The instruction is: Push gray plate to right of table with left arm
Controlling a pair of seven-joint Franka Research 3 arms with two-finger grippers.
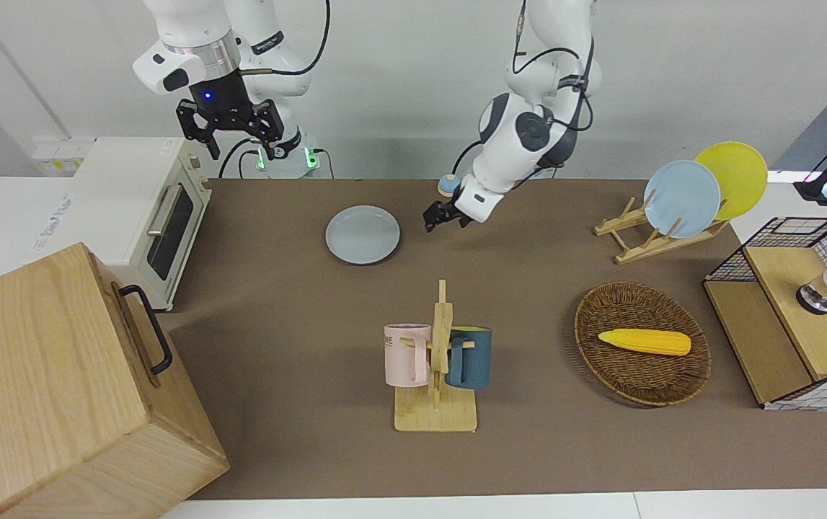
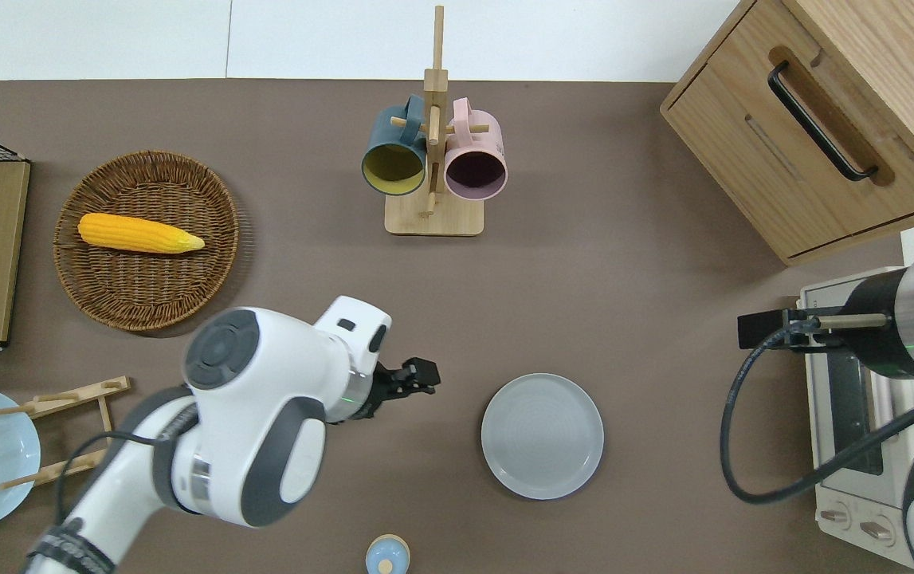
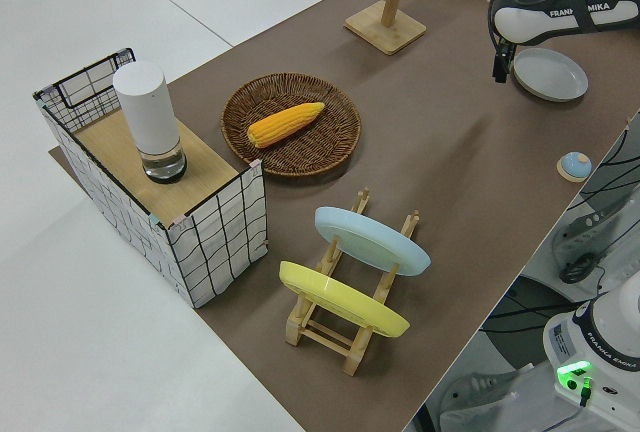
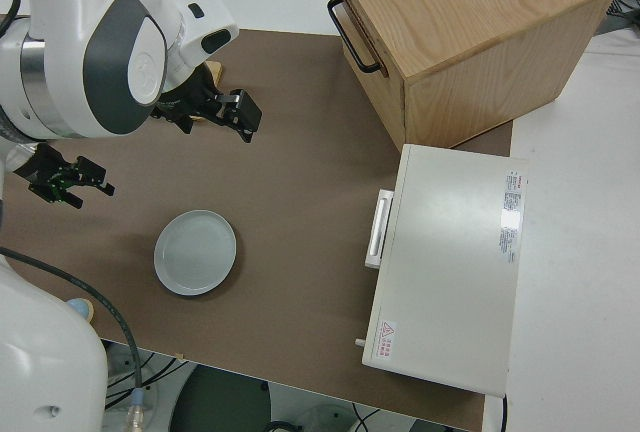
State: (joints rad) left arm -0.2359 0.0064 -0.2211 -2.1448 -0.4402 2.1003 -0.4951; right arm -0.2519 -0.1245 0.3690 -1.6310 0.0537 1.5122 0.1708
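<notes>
The gray plate [image 1: 363, 234] lies flat on the brown table [image 1: 528, 447], near the robots' edge and toward the right arm's end; it also shows in the overhead view [image 2: 543, 436] and the right side view [image 4: 196, 252]. My left gripper [image 1: 446, 218] hangs in the air over bare table [image 2: 417, 375], apart from the plate, toward the left arm's end from it. It holds nothing. My right arm is parked, its gripper [image 1: 229, 131] open and empty.
A mug rack [image 2: 433, 215] with two mugs stands farther from the robots. A basket [image 2: 146, 303] holds corn. A plate rack [image 1: 644, 238] carries a sky-blue and a yellow plate. A wooden cabinet [image 2: 807, 119] and a toaster oven [image 1: 139, 209] stand at the right arm's end.
</notes>
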